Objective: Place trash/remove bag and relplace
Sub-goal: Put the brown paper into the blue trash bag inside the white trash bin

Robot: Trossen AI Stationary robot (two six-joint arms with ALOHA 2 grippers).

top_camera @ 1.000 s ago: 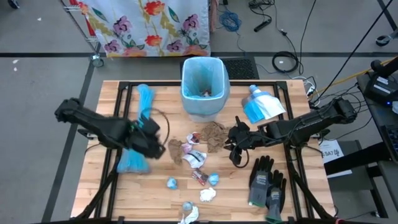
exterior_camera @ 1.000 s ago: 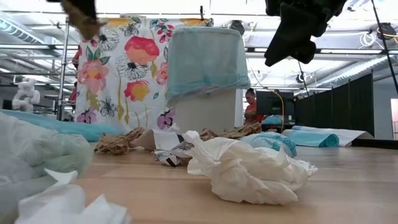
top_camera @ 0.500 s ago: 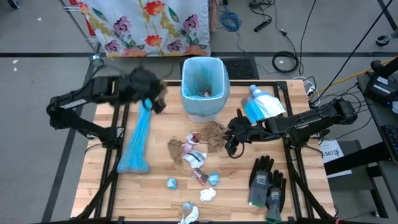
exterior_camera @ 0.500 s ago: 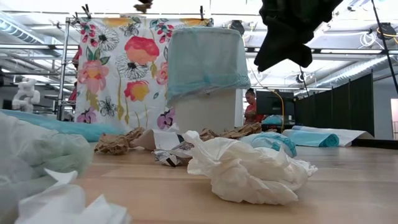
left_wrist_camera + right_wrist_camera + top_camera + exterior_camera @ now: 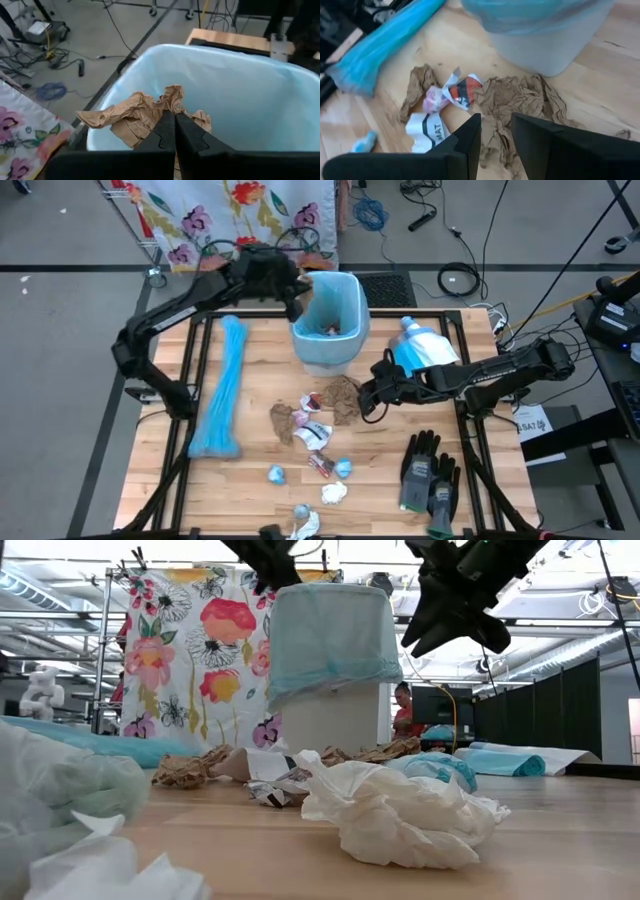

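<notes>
Trash: a crumpled brown paper wad (image 5: pixel 145 116), light and springy, best pinched by a fold, hangs clenched in the left gripper (image 5: pixel 174 131) over the lined bin (image 5: pixel 327 320). The right gripper (image 5: pixel 495 131), jaws parted and empty, hovers above scraps (image 5: pixel 310 430) on the worktop (image 5: pixel 500 510).

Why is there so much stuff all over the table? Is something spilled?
Yes, it looks messy: trash lies scattered on the table in front of the bin instead of inside it. The left gripper holds a brown paper wad over the bin. The right gripper, open, hovers above more brown paper.
</notes>
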